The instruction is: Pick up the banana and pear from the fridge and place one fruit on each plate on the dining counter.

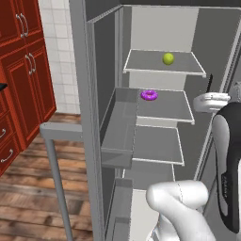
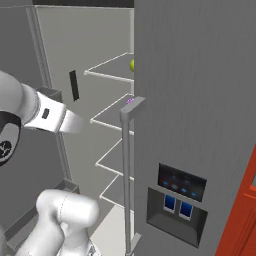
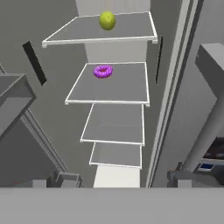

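Hand view — pear [image 3: 107, 20] above doughnut [image 3: 103, 71]

Robot arm [image 1: 181, 207]: glossy white rounded link shells w/ dark, near-black joint sections. Upper link [image 1: 227, 155] white w/ broad black band bearing small pale markings. Wrist segment [image 2: 50, 114] pale grey-white, carrying a small dark square mark. End effector [image 1: 210, 84]: pale white-grey hand.
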